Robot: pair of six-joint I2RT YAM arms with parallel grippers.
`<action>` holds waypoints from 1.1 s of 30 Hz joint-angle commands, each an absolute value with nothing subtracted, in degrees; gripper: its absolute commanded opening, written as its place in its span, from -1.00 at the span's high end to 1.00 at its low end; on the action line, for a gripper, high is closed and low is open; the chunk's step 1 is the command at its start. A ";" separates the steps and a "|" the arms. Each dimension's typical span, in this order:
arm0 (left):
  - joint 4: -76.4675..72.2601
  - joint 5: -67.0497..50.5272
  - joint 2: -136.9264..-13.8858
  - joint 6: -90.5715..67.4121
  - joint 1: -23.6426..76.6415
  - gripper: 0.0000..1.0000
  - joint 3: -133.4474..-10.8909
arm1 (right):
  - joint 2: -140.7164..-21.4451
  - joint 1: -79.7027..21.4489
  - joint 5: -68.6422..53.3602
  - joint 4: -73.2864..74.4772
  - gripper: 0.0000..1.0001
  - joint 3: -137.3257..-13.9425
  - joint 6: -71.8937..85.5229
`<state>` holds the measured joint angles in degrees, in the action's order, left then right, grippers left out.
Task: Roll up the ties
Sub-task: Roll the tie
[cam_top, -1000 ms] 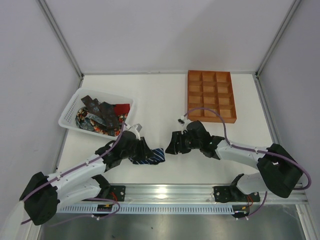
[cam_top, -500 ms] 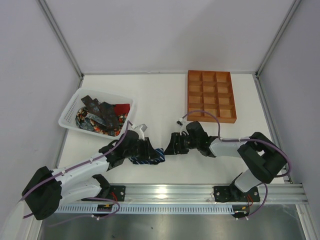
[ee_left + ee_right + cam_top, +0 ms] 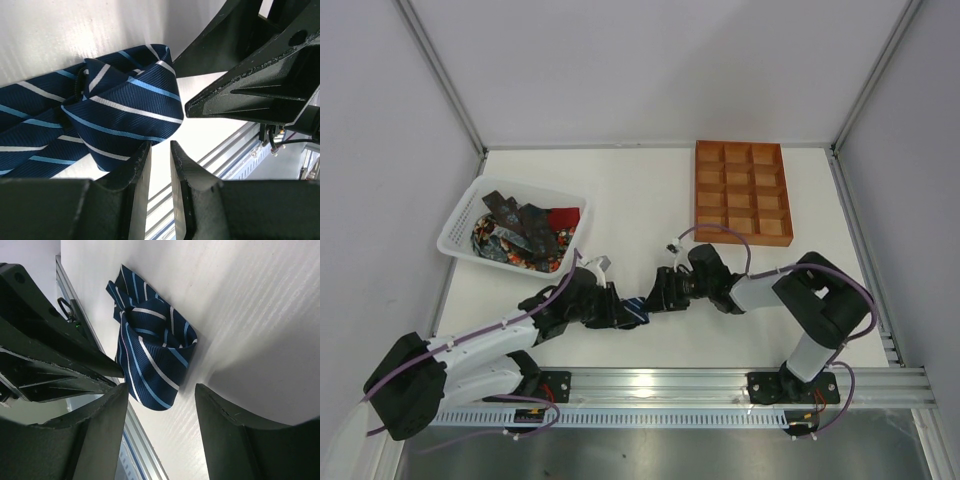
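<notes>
Right gripper (image 3: 161, 389) has slid in on the navy tie (image 3: 120, 105), jaws wide apart with its loose fold between them, not pinching; left gripper (image 3: 160, 145) sits at the opposite edge, jaws a sliver apart, nothing between. So the roll looks slack and barely begun, the tie lying on the table (image 3: 650, 190) nearside of the basket (image 3: 452, 232), off its right corner. Right arm now folds tight, elbow drawn in; left arm reaches low and long.
</notes>
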<state>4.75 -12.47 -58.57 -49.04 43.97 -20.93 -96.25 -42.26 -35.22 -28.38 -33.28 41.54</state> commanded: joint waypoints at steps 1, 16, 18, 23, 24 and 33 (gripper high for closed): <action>5.44 -10.29 -57.66 -48.17 43.60 0.44 -20.30 | -98.08 -42.71 -37.88 -34.01 -0.24 -35.33 42.80; 9.58 -7.82 -53.08 -47.11 40.78 0.39 -18.81 | -102.65 -45.70 -34.90 -35.33 -0.35 -38.67 43.24; 9.67 -7.82 -53.17 -46.85 40.78 0.38 -19.07 | -102.83 -46.75 -32.71 -35.42 -0.35 -38.76 44.20; 9.40 -7.73 -53.26 -46.76 40.52 0.38 -19.16 | -103.27 -48.86 -26.65 -39.10 -0.36 -36.92 48.95; 9.49 -7.73 -53.26 -46.76 40.34 0.38 -19.25 | -103.18 -49.65 -25.59 -39.11 -0.36 -36.39 49.83; 12.30 -5.63 -51.77 -45.97 40.17 0.36 -20.56 | -103.18 -51.24 -18.10 -36.22 -0.37 -36.73 51.42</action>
<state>10.83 -7.49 -53.43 -47.46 40.82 -19.38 -102.54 -51.00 -22.35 -37.69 -36.45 50.85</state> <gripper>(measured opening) 0.319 0.687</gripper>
